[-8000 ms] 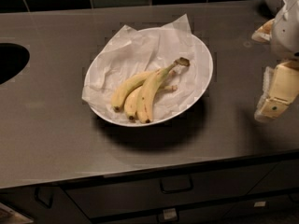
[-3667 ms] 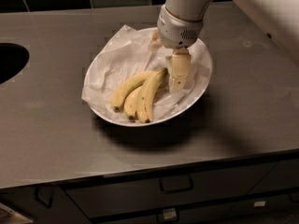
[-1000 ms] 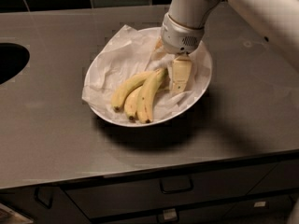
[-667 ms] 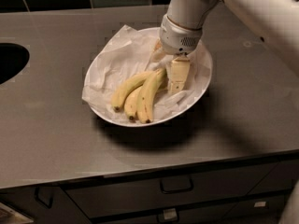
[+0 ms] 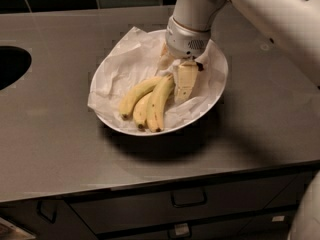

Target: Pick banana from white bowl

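Fingers [image 5: 186, 81] of the gripper [image 5: 173, 81] stand apart, a broad cream one on the near side and a paler one behind, with the stem end of the fruit between them; they do not look pressed shut on anything yet. The gripper hangs low inside the bowl [image 5: 222, 84], pointing down from the arm that comes in from the upper right.

The banana [image 5: 161, 101] lies on the crumpled paper [image 5: 125, 69] lining the bowl. It is the rightmost and longest of three, and it touches the shorter bananas [image 5: 137, 95] along its left side. Its dark tip points toward the near rim.

I judge it light and fairly firm in its skin, yet soft enough to bruise or split under a hard squeeze. The skin is smooth and the body curved, so a grip across the thick middle may slip or roll. The narrower part by the stem, where the gripper already is, looks like the better hold. A moderate squeeze there should do. The paper is loose and could lift with it, and the neighbours may be dragged along.
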You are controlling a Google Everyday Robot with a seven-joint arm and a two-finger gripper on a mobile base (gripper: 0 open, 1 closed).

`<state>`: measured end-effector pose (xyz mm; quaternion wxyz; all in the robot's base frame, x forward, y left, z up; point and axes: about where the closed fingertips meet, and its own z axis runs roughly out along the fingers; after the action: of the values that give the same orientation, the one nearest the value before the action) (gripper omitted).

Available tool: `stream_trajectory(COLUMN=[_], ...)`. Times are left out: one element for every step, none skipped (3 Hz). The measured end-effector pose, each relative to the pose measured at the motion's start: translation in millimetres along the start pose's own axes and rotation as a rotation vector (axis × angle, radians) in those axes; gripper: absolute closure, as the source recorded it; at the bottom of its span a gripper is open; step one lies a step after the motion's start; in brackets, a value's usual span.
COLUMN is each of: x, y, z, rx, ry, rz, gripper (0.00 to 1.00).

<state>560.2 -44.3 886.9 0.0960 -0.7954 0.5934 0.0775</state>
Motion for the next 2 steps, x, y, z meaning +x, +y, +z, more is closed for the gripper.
stream_trajectory(x=[-5.1, -6.8], y=[-0.1, 0.4], z=[-0.7, -1.2], rx=[-0.002, -0.001], ry=[0.006, 0.011], rz=[-0.008, -0.006], gripper=[0.34, 0.33])
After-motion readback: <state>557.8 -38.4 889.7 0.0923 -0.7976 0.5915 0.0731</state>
